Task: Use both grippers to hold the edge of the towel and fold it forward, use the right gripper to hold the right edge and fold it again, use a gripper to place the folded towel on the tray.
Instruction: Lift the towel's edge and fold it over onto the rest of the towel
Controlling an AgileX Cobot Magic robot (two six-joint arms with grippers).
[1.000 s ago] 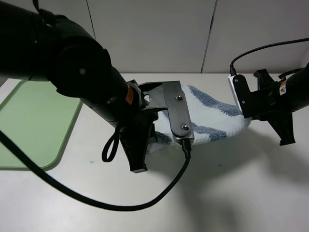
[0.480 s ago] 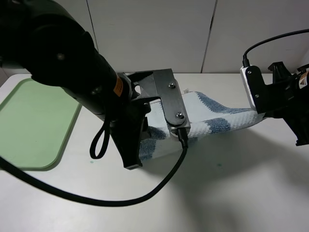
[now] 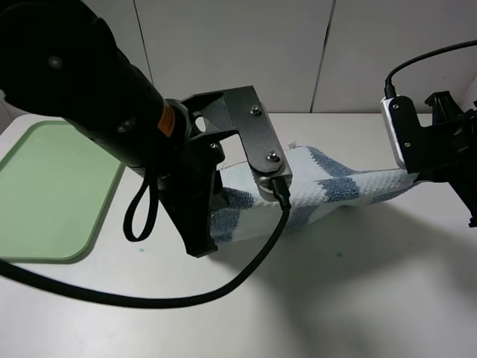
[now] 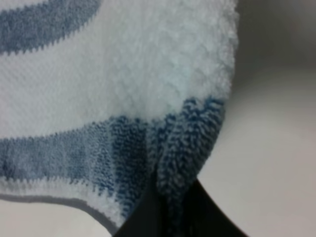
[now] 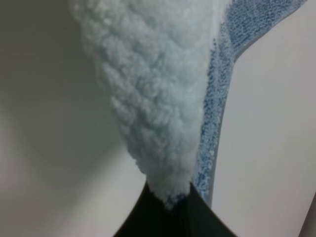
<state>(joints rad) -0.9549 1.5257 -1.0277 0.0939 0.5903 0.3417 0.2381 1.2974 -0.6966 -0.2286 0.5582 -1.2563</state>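
**Carry both ends of the towel forward together**

Nearest you, the black cable (image 3: 149, 297) from the left arm loops across the front of the desk (image 3: 358, 306). Mind that it does not drag under the cloth as you travel. Just behind it, the left gripper (image 3: 218, 212) is clenched on one end of the towel (image 3: 335, 183), and its wrist view shows a blue stripe bunched between the tips. Further back, toward the desk's right edge, the right gripper (image 3: 416, 170) is clamped on the other end. The towel hangs between them, sagging in the middle; you cannot tell whether its low side touches the desk.

This looks like the first fold. Move both grippers at one height and pace, hold the span lightly taut, lay the held hem squarely over the opposite one, then let go.

The tray (image 3: 52, 186) lies at the desk's left edge, well apart. The orange label (image 3: 165, 123) on the left arm is too small to read, and no other writing shows.
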